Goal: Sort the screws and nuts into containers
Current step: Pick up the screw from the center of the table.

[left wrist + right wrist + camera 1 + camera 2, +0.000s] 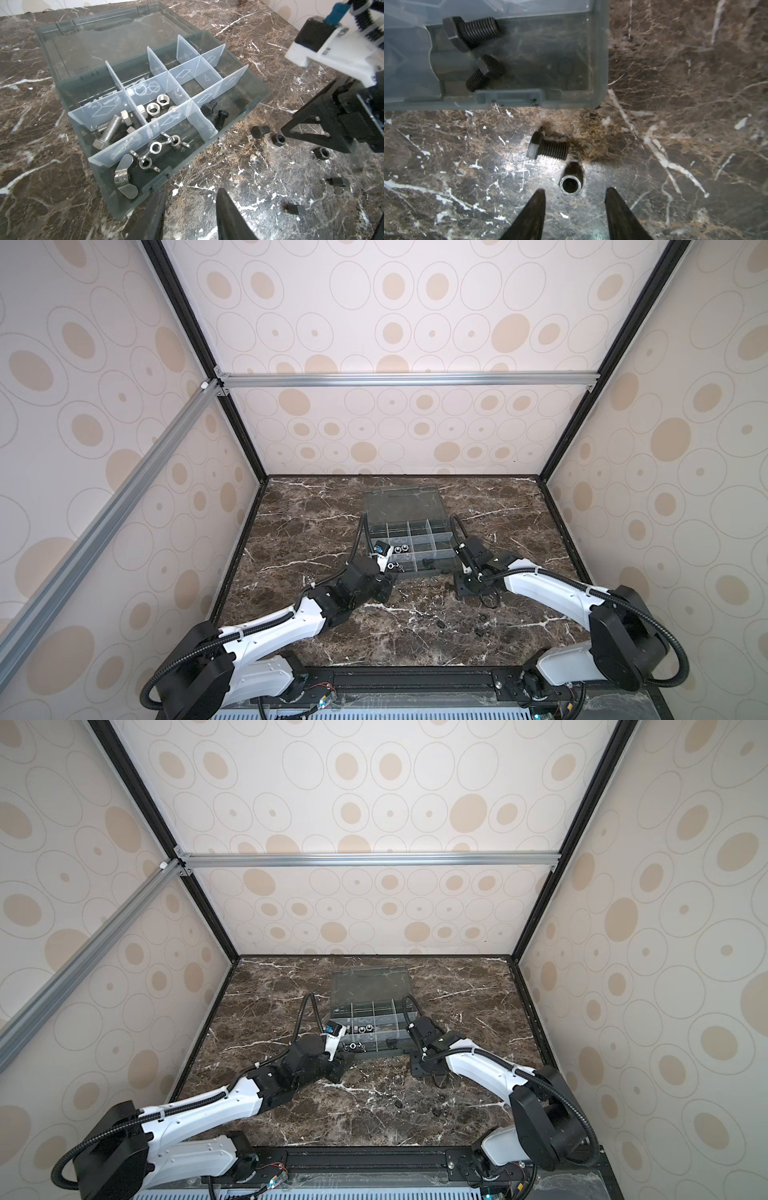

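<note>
while its two dark fingers stand apart with nothing between them, the right claw (575, 189) hangs low over the table (695, 145), just off the box's front corner. a black nut (571, 181) lies right ahead of the gap between the tips, its bore facing the claw, and neither finger touches it. a black screw (548, 148) lies just beside the nut, between it and the front wall of the box (600, 62), clear of that wall. inside the box, in the front corner compartment nearest this claw, two more black screws (473, 33) lie close together.

the left claw (192, 192) is spread too and empty, its tips just off the box's other front corner. the compartment there holds silver wing nuts (153, 148). behind it, one compartment holds silver screws (108, 128) and the next holds hex nuts (153, 109). the clear lid (93, 41) lies open and flat behind the box. in front of the box, more black pieces (321, 152) lie scattered on the table. some are nuts; others are too blurred to tell.
</note>
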Action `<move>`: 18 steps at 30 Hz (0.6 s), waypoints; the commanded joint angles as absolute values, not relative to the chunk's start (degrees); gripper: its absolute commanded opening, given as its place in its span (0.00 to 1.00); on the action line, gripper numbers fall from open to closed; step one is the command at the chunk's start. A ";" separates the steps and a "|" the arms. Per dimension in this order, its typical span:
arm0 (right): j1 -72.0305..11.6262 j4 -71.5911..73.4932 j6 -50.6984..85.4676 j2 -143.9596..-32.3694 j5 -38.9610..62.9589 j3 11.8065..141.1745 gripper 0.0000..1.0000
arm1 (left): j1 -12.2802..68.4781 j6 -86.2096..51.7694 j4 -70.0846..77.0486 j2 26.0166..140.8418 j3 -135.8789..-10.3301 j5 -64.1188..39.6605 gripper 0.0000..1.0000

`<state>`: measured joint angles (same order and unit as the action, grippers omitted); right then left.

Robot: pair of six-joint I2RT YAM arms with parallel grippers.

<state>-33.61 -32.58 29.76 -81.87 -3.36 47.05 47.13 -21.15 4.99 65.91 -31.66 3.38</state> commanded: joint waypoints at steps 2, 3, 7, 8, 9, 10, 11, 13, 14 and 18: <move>-35.28 -30.79 32.11 -84.63 -3.81 49.20 0.52 | 46.55 -23.57 4.45 62.71 -30.10 4.66 0.41; -35.42 -30.65 32.43 -85.22 -4.00 49.46 0.52 | 46.65 -23.73 4.32 62.31 -29.82 4.74 0.41; -35.51 -29.58 33.86 -86.94 -4.43 50.00 0.53 | 46.66 -24.60 4.20 60.86 -28.68 4.76 0.42; -35.51 -29.37 34.08 -87.20 -4.63 50.07 0.53 | 46.64 -24.85 4.35 60.58 -28.36 4.66 0.42; -35.52 -29.16 34.33 -87.34 -4.69 50.18 0.53 | 46.66 -24.96 4.34 60.39 -28.12 4.57 0.42; -35.50 -28.92 34.66 -87.56 -4.77 50.26 0.54 | 46.65 -25.13 4.56 60.19 -27.80 4.58 0.42; -35.51 -28.56 34.84 -87.82 -4.62 50.27 0.54 | 46.61 -25.22 4.64 60.07 -27.61 4.48 0.42; -35.72 -28.28 35.24 -88.55 -4.61 50.61 0.54 | 46.65 -25.40 4.66 60.07 -27.40 4.40 0.42; -35.77 -28.23 35.53 -88.83 -4.81 50.81 0.54 | 46.63 -25.54 4.66 59.95 -27.32 4.40 0.42; -36.07 -27.78 36.09 -89.83 -5.29 51.28 0.54 | 46.60 -25.83 4.68 59.77 -27.00 4.31 0.42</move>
<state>-35.51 -27.79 34.54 -88.79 -3.97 49.95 47.03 -24.56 4.69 60.73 -27.22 3.99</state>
